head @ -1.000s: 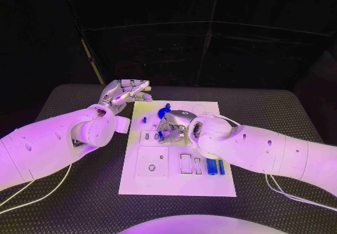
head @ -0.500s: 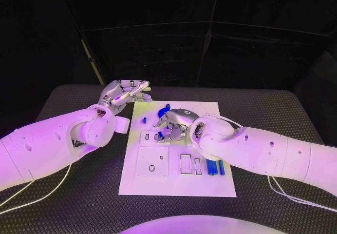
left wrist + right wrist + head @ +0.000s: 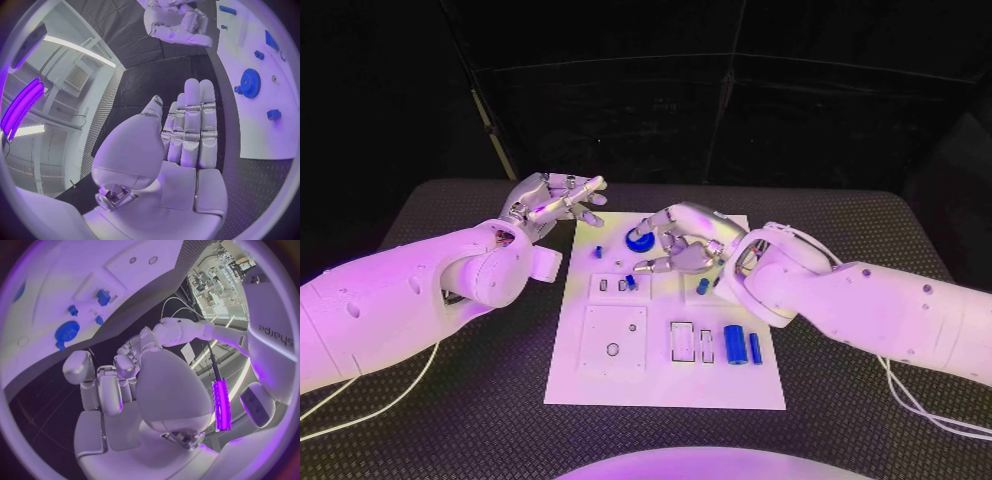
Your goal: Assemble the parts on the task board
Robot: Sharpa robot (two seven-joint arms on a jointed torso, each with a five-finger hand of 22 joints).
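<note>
Right hand (image 3: 682,245): raised over the far half of the board (image 3: 589,380), fingers apart, grasping nothing. A second ago it sat lower and nearer, bent down over the small slots at mid-board; since then it has lifted and swung toward the far edge, uncovering those slots. Its fingertips now stand just beside the gear (image 3: 640,240), a blue toothed disc near the board's far end; whether they touch it cannot be told.

Left hand (image 3: 557,200): off the board's far left corner, above the black table (image 3: 430,420), fingers straight and close together, empty. Its pose matches the earlier frames.

Parts on the board: two blue bars (image 3: 743,345) lying side by side at the near right, beside two rectangular recesses; a small blue piece (image 3: 597,251) left of the gear; further small blue pieces between the right hand and mid-board, partly hidden by that hand.

The left wrist view gives the gear (image 3: 250,82) unobstructed, with small pieces on either side of it. The right wrist view shows that hand's fingers (image 3: 106,385) clear of the board (image 3: 75,270).
</note>
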